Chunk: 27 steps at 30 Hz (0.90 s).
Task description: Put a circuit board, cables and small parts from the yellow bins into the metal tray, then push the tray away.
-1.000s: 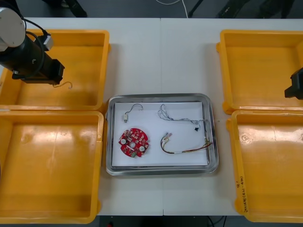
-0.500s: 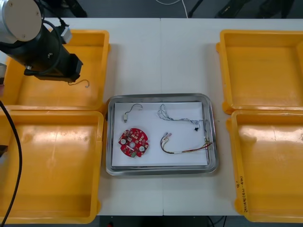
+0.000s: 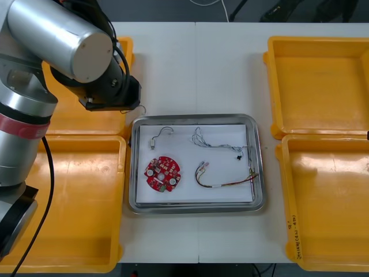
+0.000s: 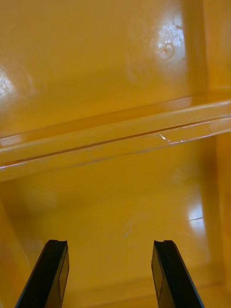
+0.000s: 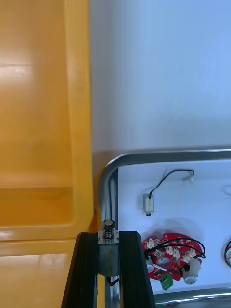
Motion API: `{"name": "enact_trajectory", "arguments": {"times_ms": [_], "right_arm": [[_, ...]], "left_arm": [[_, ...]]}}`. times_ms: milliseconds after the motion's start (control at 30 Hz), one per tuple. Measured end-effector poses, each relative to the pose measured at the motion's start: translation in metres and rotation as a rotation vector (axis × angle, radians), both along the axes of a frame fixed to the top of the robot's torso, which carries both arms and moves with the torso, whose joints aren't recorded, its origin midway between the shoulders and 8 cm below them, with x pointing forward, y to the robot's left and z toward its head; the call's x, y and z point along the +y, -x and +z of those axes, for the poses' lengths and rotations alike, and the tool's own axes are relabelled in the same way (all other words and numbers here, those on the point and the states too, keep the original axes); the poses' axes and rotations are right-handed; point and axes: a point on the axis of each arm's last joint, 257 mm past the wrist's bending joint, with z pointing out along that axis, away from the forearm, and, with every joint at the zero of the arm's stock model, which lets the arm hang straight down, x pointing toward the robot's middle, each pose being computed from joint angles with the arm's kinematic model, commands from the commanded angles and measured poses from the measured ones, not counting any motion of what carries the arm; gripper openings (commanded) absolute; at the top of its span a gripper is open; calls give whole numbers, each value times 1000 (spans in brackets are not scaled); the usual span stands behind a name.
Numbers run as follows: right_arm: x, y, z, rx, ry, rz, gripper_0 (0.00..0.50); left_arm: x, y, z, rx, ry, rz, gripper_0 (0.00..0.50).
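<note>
Left tool (image 5: 109, 236), clamped on a small metal part (image 5: 109, 225), hangs at the corner of the tray (image 5: 108, 169). Carry it inward over bare white, clear of the circuit board (image 3: 162, 172), go low, then release. Right tool (image 4: 109, 269) hangs open over a bin (image 4: 115, 72).

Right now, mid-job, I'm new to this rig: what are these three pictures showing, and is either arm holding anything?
It is a two-armed robot at a light table. The wide picture looks steeply down from above the arms. The two upright ones come from a camera on each wrist. Yellow bins flank a metal tray, which holds a red circuit board, a black cable, a blue and white cable and a red and yellow cable. The left gripper, by the tray's far left corner, is shut on a small metal part. The right gripper is open, holding nothing, above the right-hand bins.
</note>
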Motion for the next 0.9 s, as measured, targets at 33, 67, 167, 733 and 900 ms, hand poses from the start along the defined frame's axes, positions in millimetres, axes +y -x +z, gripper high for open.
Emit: {"name": "enact_trajectory", "arguments": {"times_ms": [33,67,167,733,900], "right_arm": [[0,0,-1,-1,0,5,500],[0,0,-2,-2,3,15,500],[0,0,-3,-2,15,44,500],[-4,1,-10,0,71,142,500],[-4,0,-10,-2,71,141,500]], "left_arm": [[-3,2,-4,6,-9,-5,0],[-7,5,-8,12,-17,-9,0],[-20,8,-18,12,-12,4,0],[-75,0,-58,-4,118,88,0],[-79,-5,-75,5,116,84,0]]}}
